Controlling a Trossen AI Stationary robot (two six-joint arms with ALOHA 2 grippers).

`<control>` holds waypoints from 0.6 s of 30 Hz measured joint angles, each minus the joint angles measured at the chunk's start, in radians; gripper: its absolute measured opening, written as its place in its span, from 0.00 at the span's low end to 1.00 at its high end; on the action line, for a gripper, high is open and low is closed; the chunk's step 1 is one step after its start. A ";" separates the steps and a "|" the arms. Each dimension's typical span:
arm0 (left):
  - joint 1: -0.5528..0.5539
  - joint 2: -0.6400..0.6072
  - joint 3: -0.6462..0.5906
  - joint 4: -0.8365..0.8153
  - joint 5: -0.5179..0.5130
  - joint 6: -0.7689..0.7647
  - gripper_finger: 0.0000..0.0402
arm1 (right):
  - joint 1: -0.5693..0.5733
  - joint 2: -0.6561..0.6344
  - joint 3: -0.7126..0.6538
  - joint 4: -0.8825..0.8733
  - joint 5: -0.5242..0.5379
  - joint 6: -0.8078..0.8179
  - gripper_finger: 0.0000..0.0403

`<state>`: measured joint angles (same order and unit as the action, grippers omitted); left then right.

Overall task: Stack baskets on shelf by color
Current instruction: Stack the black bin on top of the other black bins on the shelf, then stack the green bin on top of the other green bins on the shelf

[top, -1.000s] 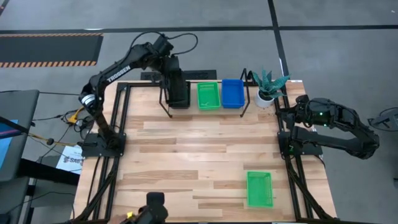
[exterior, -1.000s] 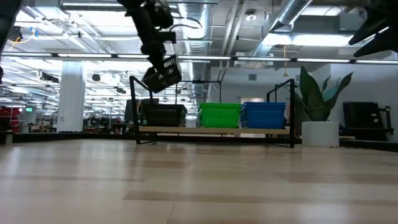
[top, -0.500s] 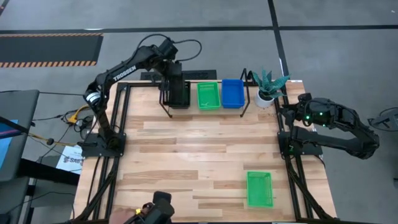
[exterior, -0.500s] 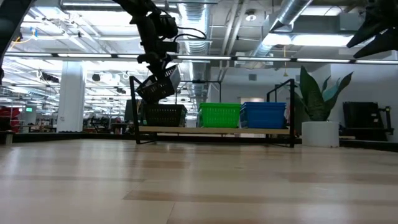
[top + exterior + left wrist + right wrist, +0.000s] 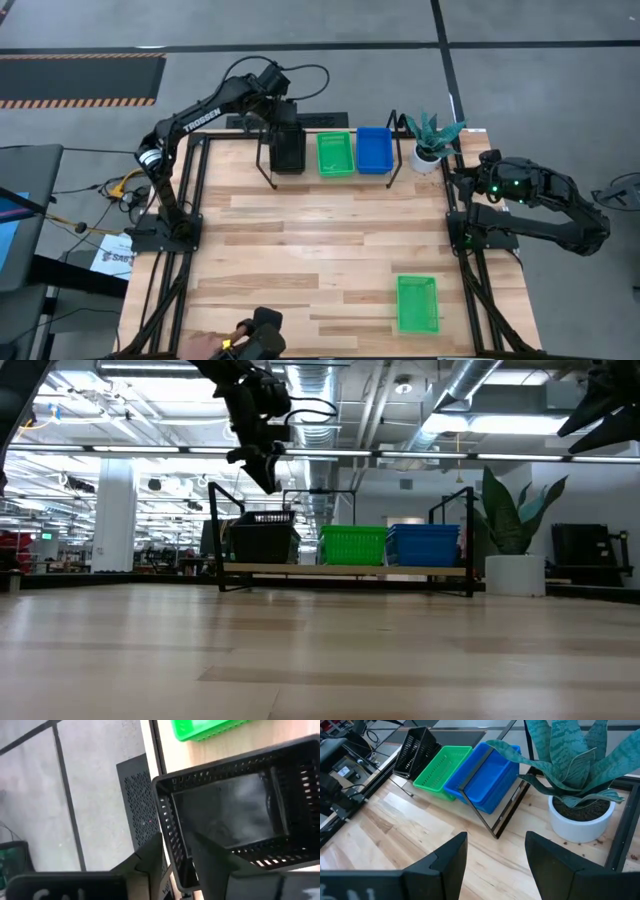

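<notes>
The left claw (image 5: 268, 470) hangs just above the black basket (image 5: 287, 148) at the end of the shelf (image 5: 345, 569), its fingers spread, one either side of the basket's near wall without visibly pressing it, so the basket looks to be resting on the black pile rather than held. Beside that pile, farther from the claw, sit a green basket (image 5: 335, 154) and then a blue basket (image 5: 374, 149) on the same plank. A lone green basket (image 5: 417, 303) lies well apart at the table's opposite edge, nearer the right arm. The right claw (image 5: 495, 857) waits open off the table's edge, close to the potted plant (image 5: 431, 137).

The step in hand appears to be letting go of the black basket; done well, the claw would rise straight up so neither finger catches the perforated rim and drags the pile askew.

The table-level camera shows the top black basket sitting tilted with clear air between it and the claw, which the overhead camera cannot settle. The left wrist camera alone shows the fingers straddling the wall. Only the overhead camera shows the stray green basket
</notes>
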<state>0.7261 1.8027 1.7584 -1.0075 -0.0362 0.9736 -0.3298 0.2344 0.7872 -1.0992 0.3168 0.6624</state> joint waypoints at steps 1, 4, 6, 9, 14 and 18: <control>0.000 0.000 0.000 0.000 0.002 -0.002 0.24 | 0.000 0.000 0.000 0.000 0.000 0.000 0.56; -0.001 0.000 0.000 0.012 0.002 -0.029 0.26 | 0.000 0.000 0.000 0.000 0.000 0.000 0.56; -0.002 0.000 0.000 0.036 0.002 -0.048 0.26 | 0.000 0.000 0.000 0.000 0.000 0.000 0.56; -0.006 -0.003 0.000 0.083 -0.006 -0.068 0.26 | 0.000 0.000 0.000 0.000 0.000 0.000 0.56; -0.009 0.012 0.000 0.192 -0.056 -0.192 0.24 | 0.000 0.000 0.000 0.000 0.000 0.000 0.56; -0.010 0.060 0.000 0.246 -0.191 -0.428 0.14 | 0.000 0.000 0.000 0.000 0.000 0.001 0.56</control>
<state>0.7157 1.8623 1.7588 -0.7611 -0.2270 0.5458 -0.3298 0.2346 0.7872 -1.0994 0.3164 0.6637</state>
